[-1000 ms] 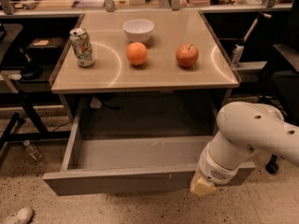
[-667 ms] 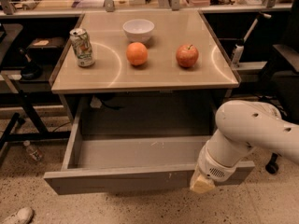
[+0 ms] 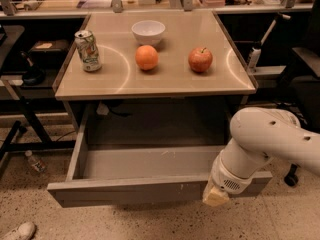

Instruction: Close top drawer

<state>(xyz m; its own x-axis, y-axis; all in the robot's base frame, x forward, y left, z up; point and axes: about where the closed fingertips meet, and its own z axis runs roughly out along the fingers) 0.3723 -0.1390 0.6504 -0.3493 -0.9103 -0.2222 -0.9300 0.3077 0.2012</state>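
The top drawer [image 3: 130,190] is a wide, shallow grey metal drawer pulled far out from under the table [image 3: 165,86]. It is empty inside, and its flat handleless front faces me low in the view. My white arm comes in from the right. My gripper [image 3: 216,196] is at the right part of the drawer front, level with its front face; only its pale tip shows below the wrist.
On the table stand a drink can [image 3: 88,50], a white bowl [image 3: 148,32], an orange [image 3: 146,57] and a red apple [image 3: 200,59]. A dark chair [image 3: 305,69] is at the right. A plastic bottle [image 3: 36,161] and a shoe [image 3: 19,232] lie on the floor at left.
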